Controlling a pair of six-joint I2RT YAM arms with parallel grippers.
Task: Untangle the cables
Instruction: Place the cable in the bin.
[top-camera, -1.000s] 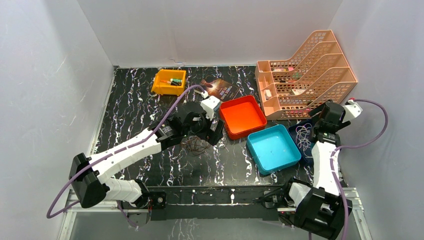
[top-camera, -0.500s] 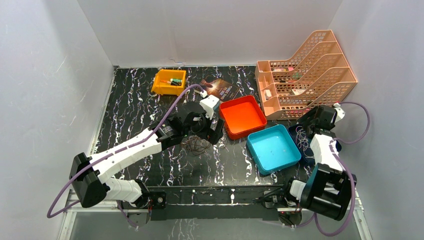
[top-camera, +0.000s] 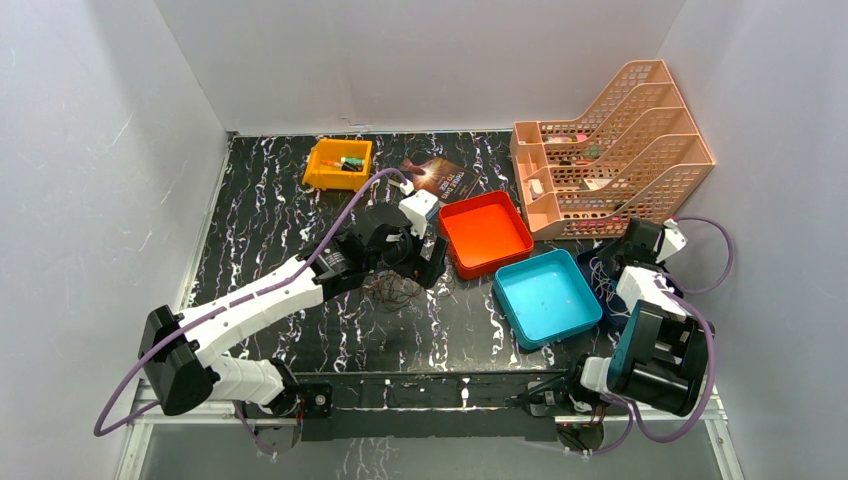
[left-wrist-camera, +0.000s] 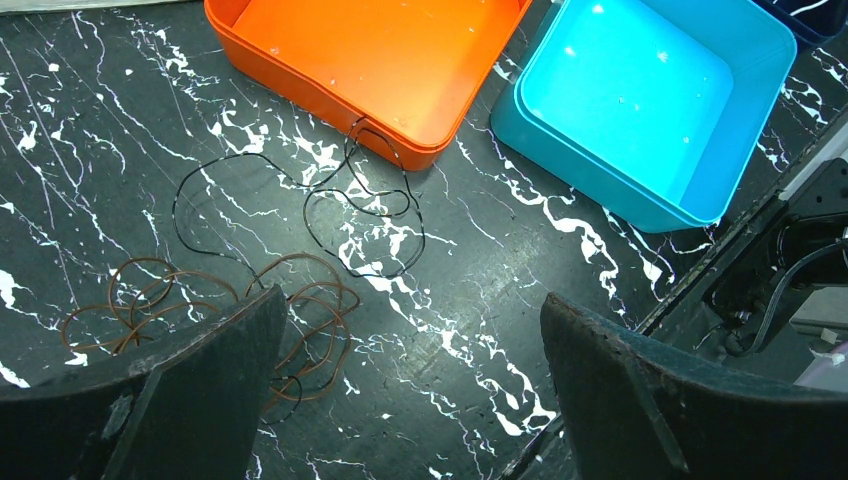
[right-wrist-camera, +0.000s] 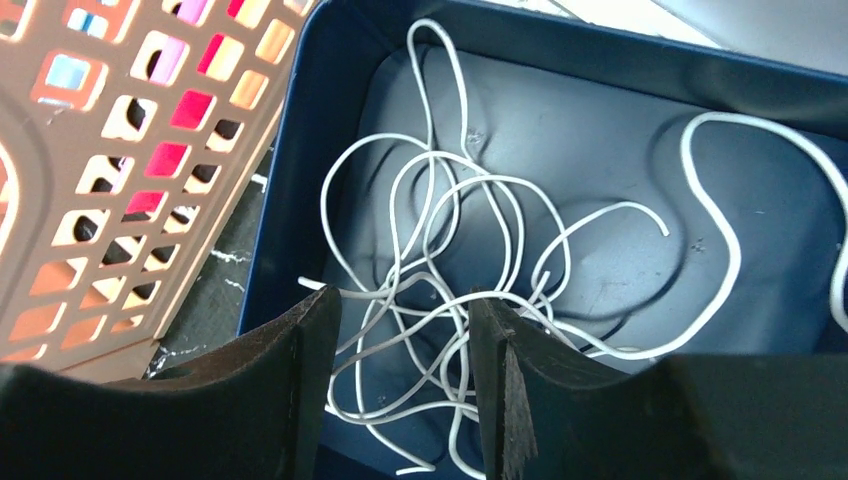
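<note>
Over the dark blue tray (right-wrist-camera: 300, 150), the right gripper (right-wrist-camera: 405, 310) points down, jaws slightly apart astride strands of the white cables (right-wrist-camera: 440, 190); its arm has folded lower than a second ago. The left gripper (left-wrist-camera: 410, 320) hangs unmoved, jaws wide, above the brown cable (left-wrist-camera: 310, 300) and black cable (left-wrist-camera: 370, 215) on the table (left-wrist-camera: 100, 130).

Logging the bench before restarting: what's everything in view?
orange tray: one, orange, centre
cyan tray: one, cyan, right of it
dark blue tray: one, navy, rightmost
yellow bin: one, yellow, far left
booklet: one, dark, beside bin
file rack: one, peach, far right
white cables: several, white, in dark blue tray
brown cable: one bundle, brown, on table
black cable: one, black, beside orange tray
left tool: one, black, open, above brown cable
right tool: one, black, open, over white cables
</note>
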